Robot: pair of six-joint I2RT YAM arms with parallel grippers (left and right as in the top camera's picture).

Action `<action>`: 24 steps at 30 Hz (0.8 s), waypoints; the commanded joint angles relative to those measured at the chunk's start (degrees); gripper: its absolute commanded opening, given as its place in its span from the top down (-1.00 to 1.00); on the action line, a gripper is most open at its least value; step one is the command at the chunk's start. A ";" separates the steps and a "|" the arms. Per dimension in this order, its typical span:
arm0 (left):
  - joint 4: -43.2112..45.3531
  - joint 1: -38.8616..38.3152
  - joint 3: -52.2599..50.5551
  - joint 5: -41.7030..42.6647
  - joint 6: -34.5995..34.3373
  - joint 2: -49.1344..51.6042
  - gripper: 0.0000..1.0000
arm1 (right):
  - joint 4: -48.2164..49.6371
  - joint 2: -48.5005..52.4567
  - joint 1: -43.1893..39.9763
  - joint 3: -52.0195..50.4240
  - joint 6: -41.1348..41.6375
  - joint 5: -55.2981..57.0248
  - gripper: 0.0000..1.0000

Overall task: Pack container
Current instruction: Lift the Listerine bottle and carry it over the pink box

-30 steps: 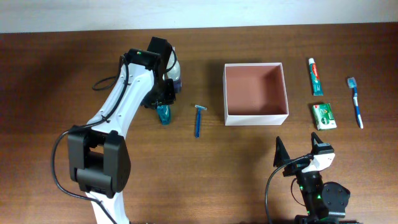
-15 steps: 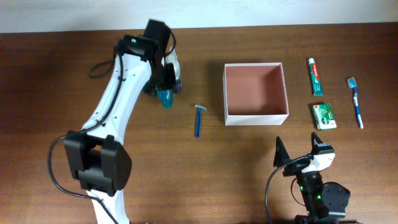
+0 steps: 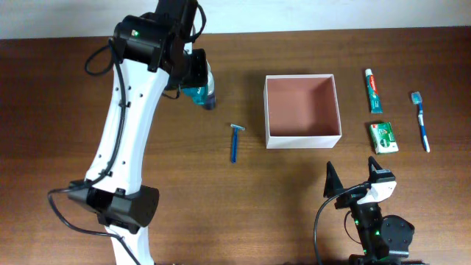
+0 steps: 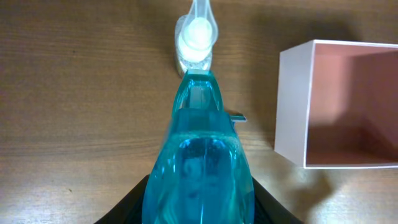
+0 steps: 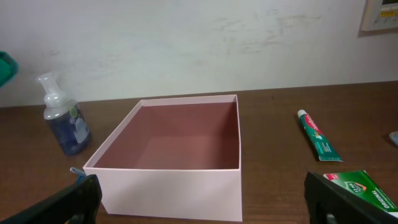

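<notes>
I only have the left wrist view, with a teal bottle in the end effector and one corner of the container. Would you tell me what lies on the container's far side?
Observer: To the right of the container, the overhead view shows a toothpaste tube, a green box and a toothbrush.
Operator: Thank you. Is anything inside yet, before this teal bottle goes in?
Observer: No, nothing. The overhead view shows its whole reddish floor bare.
Operator: And where is the right end effector?
Observer: The right end effector sits open on the robot's side of the container, holding nothing.
</notes>
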 commanded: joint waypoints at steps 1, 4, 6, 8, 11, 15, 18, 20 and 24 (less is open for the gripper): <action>0.37 -1.60 4.83 1.51 1.09 -0.31 0.26 | -0.33 -0.55 0.31 -0.28 0.20 -0.11 -0.97; 3.98 -3.52 6.73 3.78 1.09 -0.31 0.26 | -0.33 -0.55 0.31 -0.28 0.20 -0.11 -0.97; 9.20 -5.27 6.86 4.92 1.05 -0.31 0.26 | -0.33 -0.55 0.31 -0.28 0.20 -0.11 -0.97; 15.28 -7.43 6.84 5.03 0.61 -0.24 0.25 | -0.33 -0.55 0.31 -0.28 0.20 -0.11 -0.97; 22.86 -10.45 6.58 4.46 0.66 -0.22 0.26 | -0.33 -0.55 0.31 -0.28 0.20 -0.11 -0.97; 28.59 -14.47 6.49 -0.42 0.68 1.18 0.25 | -0.33 -0.55 0.31 -0.28 0.20 -0.11 -0.97; 31.04 -17.49 6.49 -1.49 0.66 4.28 0.25 | -0.33 -0.55 0.31 -0.28 0.20 -0.11 -0.97; 31.30 -18.45 6.49 -1.49 0.63 6.32 0.25 | -0.33 -0.55 0.31 -0.28 0.20 -0.11 -0.97; 30.25 -19.65 6.47 -1.44 0.63 9.44 0.24 | -0.33 -0.55 0.31 -0.28 0.20 -0.11 -0.97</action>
